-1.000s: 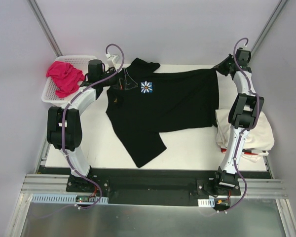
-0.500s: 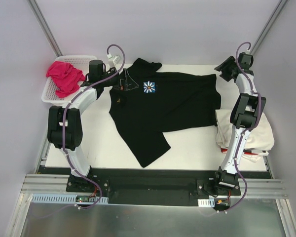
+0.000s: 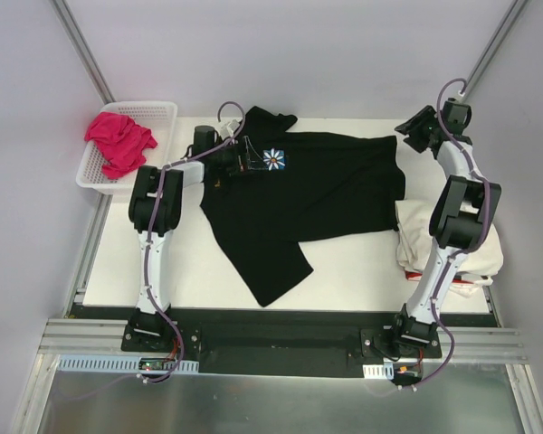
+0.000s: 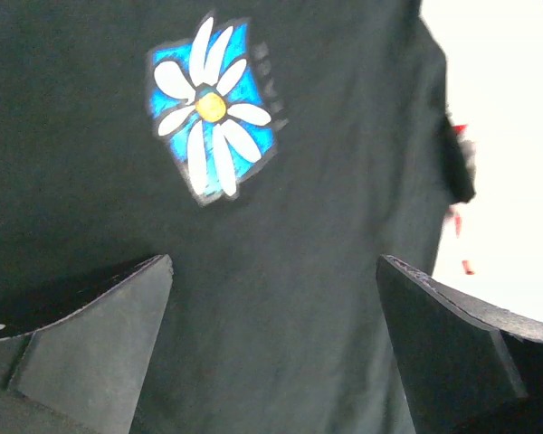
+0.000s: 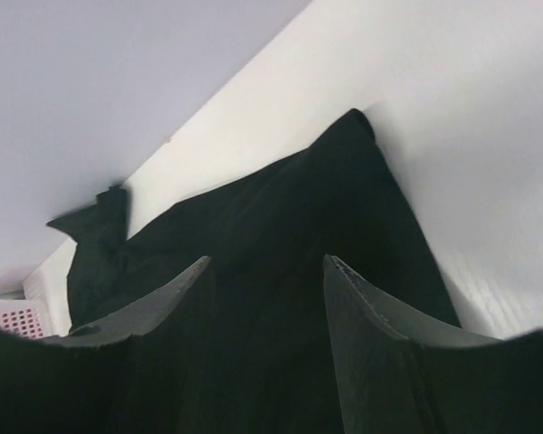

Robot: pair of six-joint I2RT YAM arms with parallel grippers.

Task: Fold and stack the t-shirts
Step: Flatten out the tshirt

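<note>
You're hovering the left tool open over the tee, by its daisy. The right tool is gaping empty beside the tee's hem, above the white desk.

white table: black tee spread mid-frame, cream tees right edge, mesh basket upper left

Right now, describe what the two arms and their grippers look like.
Both are alike: white tubular links joined by bulky black joints. A purple cable runs along the left arm and the right arm, looping near each wrist. The left gripper and right gripper each carry two flat, matte black fingers that taper to a tip. No markings are visible.
</note>
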